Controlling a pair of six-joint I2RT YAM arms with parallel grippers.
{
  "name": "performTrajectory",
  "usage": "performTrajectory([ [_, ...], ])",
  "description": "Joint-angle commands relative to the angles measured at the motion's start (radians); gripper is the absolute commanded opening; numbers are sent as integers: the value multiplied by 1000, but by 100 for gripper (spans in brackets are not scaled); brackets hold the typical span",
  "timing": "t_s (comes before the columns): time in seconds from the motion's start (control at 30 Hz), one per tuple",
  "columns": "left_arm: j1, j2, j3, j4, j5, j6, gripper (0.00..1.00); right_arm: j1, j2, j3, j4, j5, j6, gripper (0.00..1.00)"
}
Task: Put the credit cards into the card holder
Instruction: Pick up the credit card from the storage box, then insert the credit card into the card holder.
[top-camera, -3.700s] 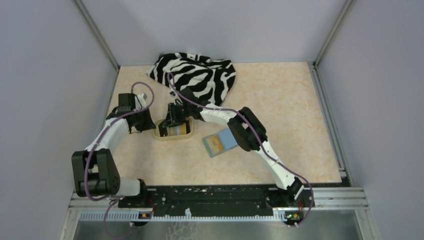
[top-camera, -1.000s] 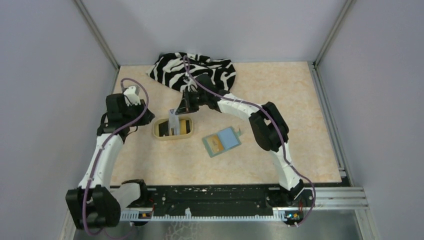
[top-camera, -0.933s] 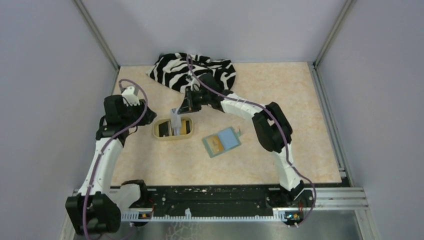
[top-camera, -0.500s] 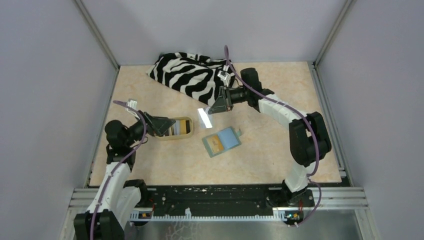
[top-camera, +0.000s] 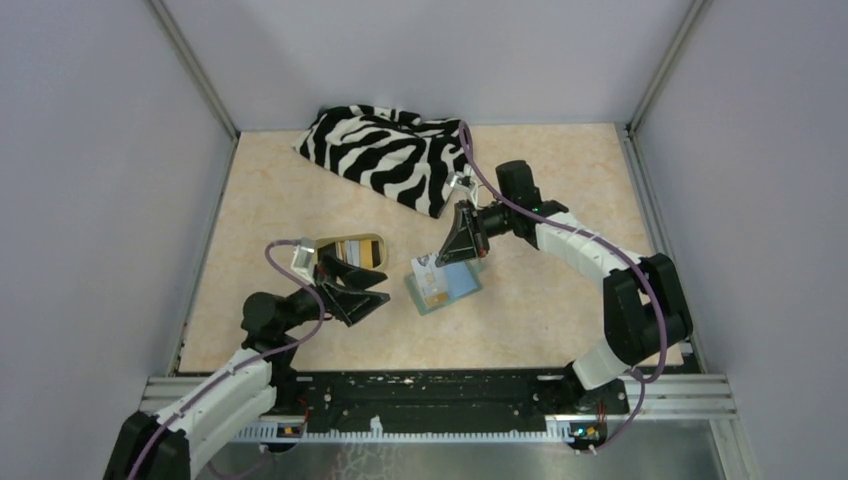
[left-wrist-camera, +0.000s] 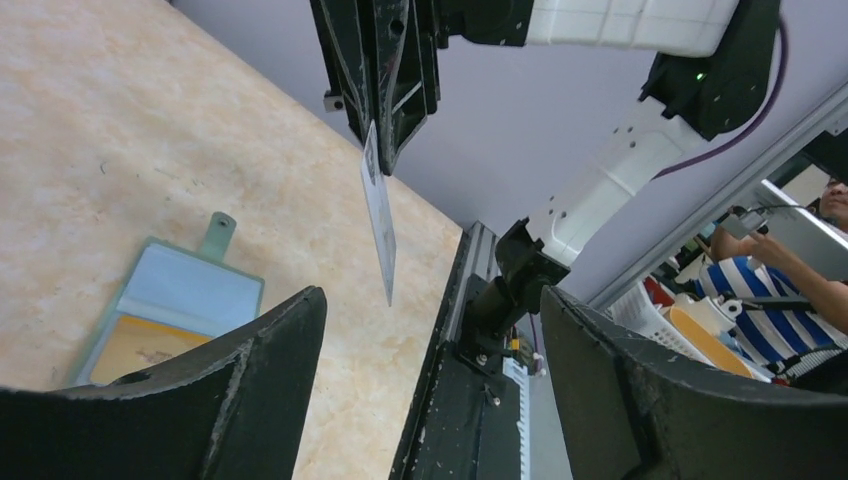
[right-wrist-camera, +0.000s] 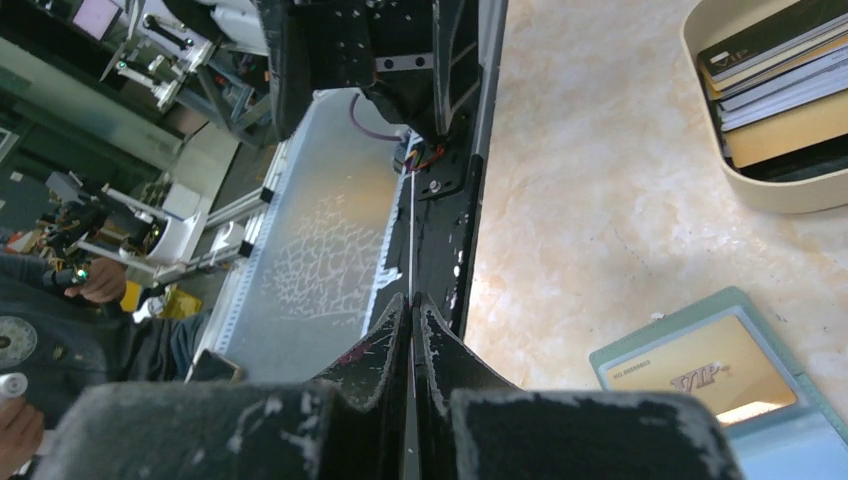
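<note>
My right gripper (top-camera: 443, 258) is shut on a whitish credit card (top-camera: 423, 265), which hangs edge-down high above the left end of the card holder (top-camera: 458, 285). The sage-green holder lies open on the table, showing pale blue lining and a gold card (right-wrist-camera: 715, 360) in its left half. In the left wrist view the held card (left-wrist-camera: 380, 215) hangs edge-on above the holder (left-wrist-camera: 190, 290). More credit cards (right-wrist-camera: 775, 90) are stacked in a tan oval dish (top-camera: 350, 237). My left gripper (top-camera: 385, 286) is open and empty, just in front of the dish and left of the holder.
A zebra-striped cloth (top-camera: 390, 155) lies bunched at the back of the table. Side walls enclose the table, and the black base rail (top-camera: 430, 390) runs along the near edge.
My right gripper lifted the whitish card out of the dish and carried it up and right, over the holder. My left arm swung back toward the near edge and its gripper opened.
</note>
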Motion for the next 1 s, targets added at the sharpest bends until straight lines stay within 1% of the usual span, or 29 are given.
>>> performTrajectory([
  [0.0,-125,134,52,37,-108,131,80,-8,-19,-11,94,-81,-5,0],
  [0.07,-182,207,95,24,-127,171,76,-8,-26,-11,81,-80,-17,0],
  [0.17,-235,296,164,-39,-161,219,71,-8,-36,-15,74,-71,-18,0],
  [0.27,-251,369,213,-68,-154,236,64,-8,-40,-14,57,-61,-50,0],
  [0.4,-254,413,253,-96,-127,248,56,-1,-38,0,-11,-35,-111,0],
  [0.53,-254,440,318,-233,-114,289,42,26,-33,49,-182,20,-280,0],
  [0.6,-254,446,332,-261,-109,300,37,49,-31,75,-261,54,-352,0],
  [0.63,-254,448,334,-262,-100,301,26,60,-29,87,-290,72,-381,0],
  [0.67,-254,451,337,-264,-88,301,12,71,-27,94,-313,86,-404,0],
  [0.7,-255,452,341,-265,-75,302,0,81,-26,100,-332,100,-421,0],
  [0.77,-254,445,345,-278,-56,302,0,94,-22,108,-356,118,-440,0],
  [0.83,-254,422,334,-293,-71,297,0,96,-22,110,-355,126,-440,1],
  [0.93,-254,355,281,-263,-152,247,0,96,-27,114,-357,168,-438,37],
  [0.97,-254,326,256,-247,-185,216,0,96,-32,108,-352,175,-439,46],
])
